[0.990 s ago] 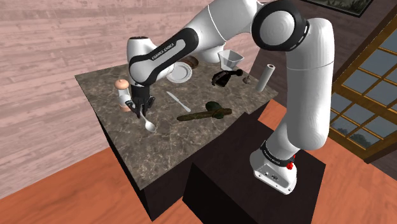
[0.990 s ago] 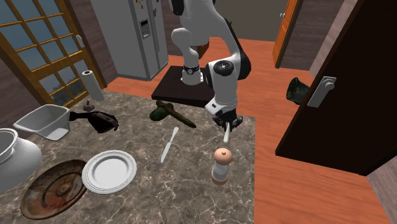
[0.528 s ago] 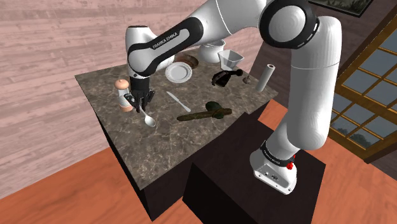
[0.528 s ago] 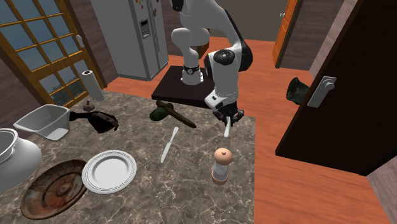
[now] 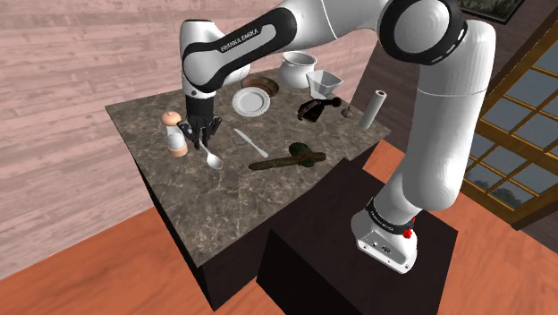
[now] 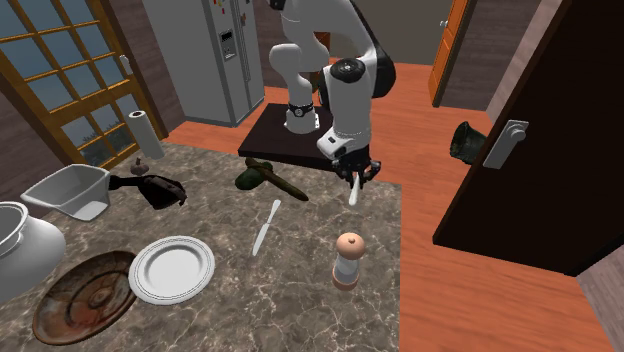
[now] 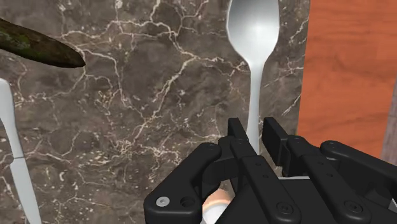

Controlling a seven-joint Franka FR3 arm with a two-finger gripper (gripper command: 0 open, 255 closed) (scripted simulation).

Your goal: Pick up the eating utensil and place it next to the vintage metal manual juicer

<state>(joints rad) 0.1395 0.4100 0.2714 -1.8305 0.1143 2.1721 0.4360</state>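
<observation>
Shoulder view: the black gripper (image 5: 198, 134) hangs from the white arm over the marble counter (image 5: 224, 201), its fingers clamped on the handle of a white spoon (image 5: 211, 158). The spoon slants down toward 5 o'clock, bowl end lowest and close to the marble; whether it touches cannot be told. A grinder with a rounded top (image 5: 176, 132) stands just beside the gripper at 9 o'clock. A white knife (image 5: 246, 143) lies at 3 o'clock. The long-handled green-brown juicer (image 5: 291, 159) lies at 4 o'clock of the knife, well apart from the spoon. A white plate (image 5: 252, 101) sits at 2 o'clock of the gripper

Second exterior view: the gripper (image 6: 352, 178) is near the counter's far edge with the spoon (image 6: 353, 194) hanging under it, bowl down. The grinder (image 6: 347, 258) stands at 6 o'clock of it, the knife (image 6: 263, 226) at 8 o'clock, the juicer (image 6: 265, 176) at 9 o'clock. The plate (image 6: 172, 268) lies at 8 o'clock of the knife

Wrist view: the two fingers (image 7: 238, 135) pinch the thin spoon handle, the gripper (image 7: 257, 130) closed on it. The spoon (image 7: 253, 38) runs straight out to the gripper's 12 o'clock, its bowl over the counter edge beside the orange floor (image 7: 347, 70). The juicer's handle tip (image 7: 38, 48) and the knife (image 7: 13, 153) lie off to the other side
</observation>
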